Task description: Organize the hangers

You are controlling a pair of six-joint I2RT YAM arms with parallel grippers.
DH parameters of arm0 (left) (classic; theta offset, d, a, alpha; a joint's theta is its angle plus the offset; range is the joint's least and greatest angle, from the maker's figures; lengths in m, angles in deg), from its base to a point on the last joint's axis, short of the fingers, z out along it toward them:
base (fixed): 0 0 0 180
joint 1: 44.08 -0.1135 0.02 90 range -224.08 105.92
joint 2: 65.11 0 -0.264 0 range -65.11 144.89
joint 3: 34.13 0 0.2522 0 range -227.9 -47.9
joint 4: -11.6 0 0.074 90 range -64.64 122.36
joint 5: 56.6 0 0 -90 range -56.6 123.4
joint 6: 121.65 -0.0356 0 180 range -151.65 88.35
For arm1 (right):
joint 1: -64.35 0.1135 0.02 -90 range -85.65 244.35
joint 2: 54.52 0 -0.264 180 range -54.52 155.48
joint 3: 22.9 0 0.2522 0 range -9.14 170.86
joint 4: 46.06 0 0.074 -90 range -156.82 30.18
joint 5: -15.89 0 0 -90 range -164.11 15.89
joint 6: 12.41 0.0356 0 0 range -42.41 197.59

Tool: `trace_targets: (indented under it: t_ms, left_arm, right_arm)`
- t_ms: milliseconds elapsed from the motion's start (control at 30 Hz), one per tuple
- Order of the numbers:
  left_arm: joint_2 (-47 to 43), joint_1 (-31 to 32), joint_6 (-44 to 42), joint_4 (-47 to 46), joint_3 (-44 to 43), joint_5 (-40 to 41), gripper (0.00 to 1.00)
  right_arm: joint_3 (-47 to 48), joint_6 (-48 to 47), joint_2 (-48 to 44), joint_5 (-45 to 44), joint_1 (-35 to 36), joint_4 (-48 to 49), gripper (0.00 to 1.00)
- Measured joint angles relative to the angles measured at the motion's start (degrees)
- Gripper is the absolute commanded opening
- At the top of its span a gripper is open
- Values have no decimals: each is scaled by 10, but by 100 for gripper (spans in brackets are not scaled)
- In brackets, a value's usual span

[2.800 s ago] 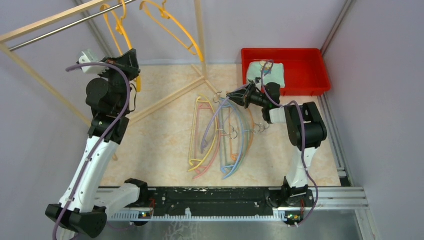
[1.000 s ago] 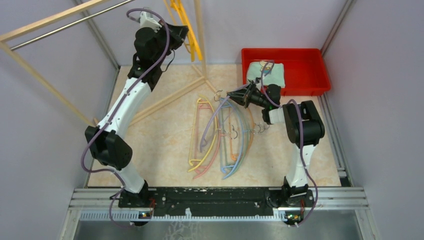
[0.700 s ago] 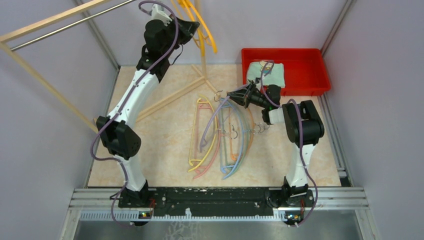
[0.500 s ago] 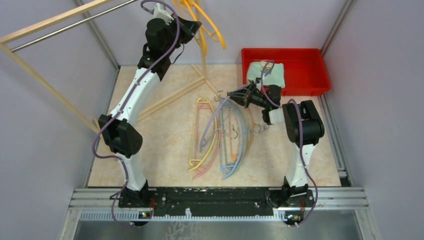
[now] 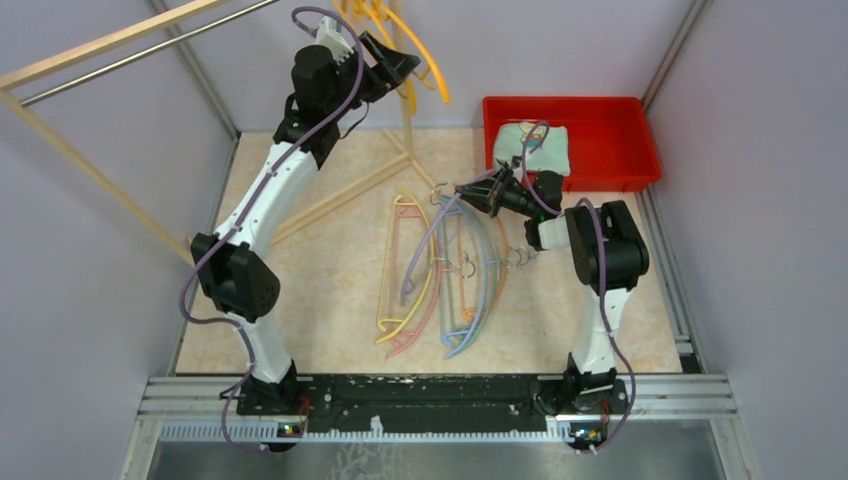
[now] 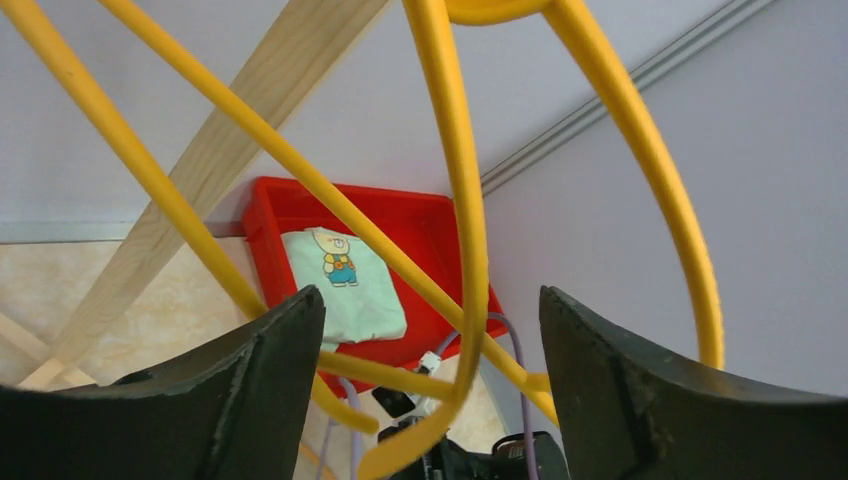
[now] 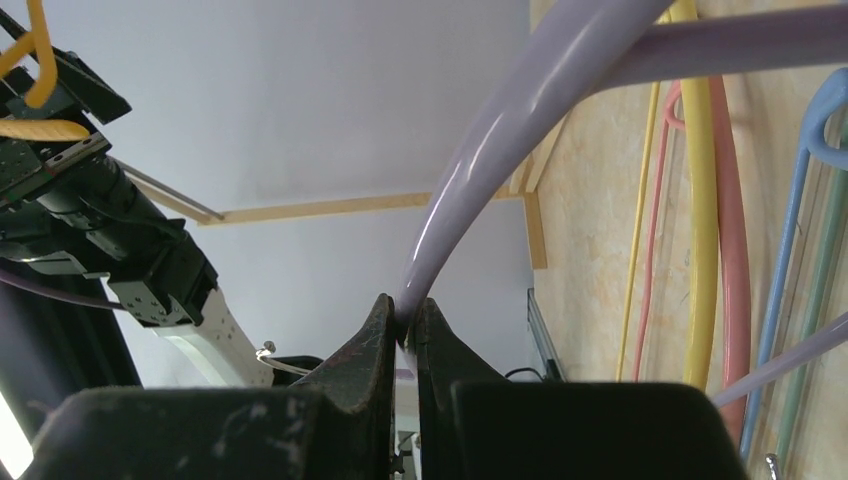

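Two yellow hangers (image 5: pixel 428 65) dangle at the top of the top view beside the rack's upright post; their hooks are out of view. My left gripper (image 5: pixel 400 65) is raised to them, open. In the left wrist view the yellow bars (image 6: pixel 460 200) cross between its wide jaws (image 6: pixel 430 300) without being pinched. My right gripper (image 5: pixel 468 193) is shut on a purple hanger (image 5: pixel 425 240), tilted up off the floor; its bar (image 7: pixel 480 170) enters the closed jaws (image 7: pixel 403 320). Yellow and pink hangers (image 5: pixel 400 270) and blue and green ones (image 5: pixel 475 290) lie piled on the floor.
A red bin (image 5: pixel 645 150) holding a folded cloth (image 5: pixel 530 145) stands at the back right. The pale wooden rack has an upright post (image 5: pixel 403 100), floor braces (image 5: pixel 330 200) and a metal rail (image 5: pixel 120 55) at the upper left. Walls close in on both sides.
My left arm swung up and right from the rail's left part to the post, carrying a yellow hanger. Its gripper has now opened off it. The right arm has not moved.
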Motion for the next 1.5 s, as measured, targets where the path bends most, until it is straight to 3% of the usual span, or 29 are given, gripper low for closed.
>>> trace_targets:
  t_ms: [67,500,833,1033,1233,1500]
  left_arm:
    - [-6,0,-6,0,2,-9,99]
    - [-139,-3,-61,10,54,-15,99]
    - [-372,-5,-165,69,354,-64,95]
    - [-445,-2,-188,100,491,-110,96]
    - [-460,30,-192,106,571,-99,99]
    - [-435,96,-216,101,575,-35,100]
  right_arm:
    - [0,-2,0,1,0,-1,0]
    - [0,-13,0,12,-3,-9,0]
    - [3,19,-10,7,-4,-17,0]
    - [68,55,-16,-11,-4,-25,0]
    - [99,108,-45,-32,-2,9,0]
    - [99,153,-51,-43,19,24,0]
